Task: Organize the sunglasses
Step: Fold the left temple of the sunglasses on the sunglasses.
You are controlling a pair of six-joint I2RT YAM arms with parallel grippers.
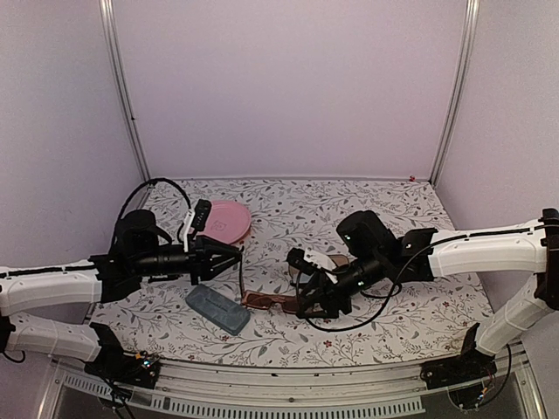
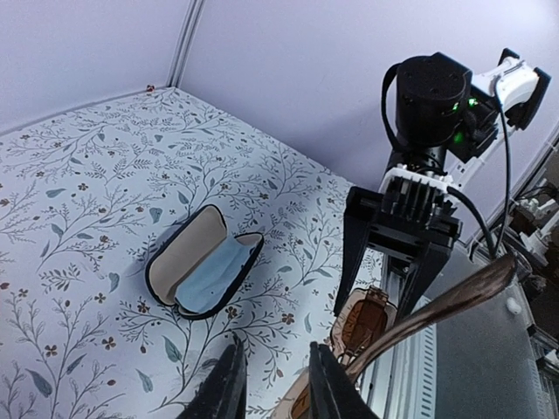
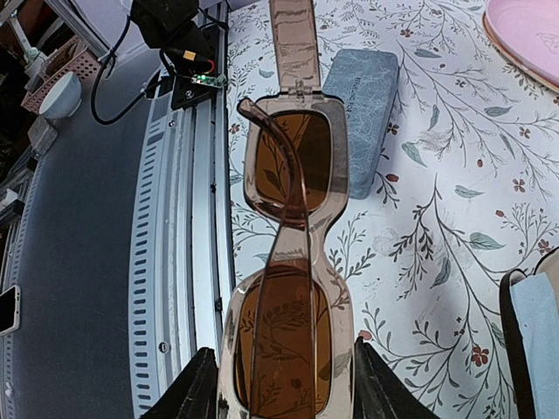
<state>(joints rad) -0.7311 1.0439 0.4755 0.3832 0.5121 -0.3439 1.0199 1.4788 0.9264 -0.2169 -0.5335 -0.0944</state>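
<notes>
The right wrist view alone shows the right gripper [image 3: 284,367] with its jaws clamped across one lens of the reddish-brown sunglasses [image 3: 288,175] at the near edge of the bench [image 1: 419,336], beside the grey-blue case [image 3: 367,96], while the left wrist view alone reveals the open black case [image 2: 203,271] and the left gripper [image 2: 278,351], its jaws narrowly apart at a temple arm, with no telling whether they grip it.

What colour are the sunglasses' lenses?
The sunglasses have amber-brown lenses; right wrist view shows best.

Left gripper [image 1: 236,253] and right gripper [image 1: 306,304] are black, arms [image 1: 489,249] white-linked with black cables.
</notes>
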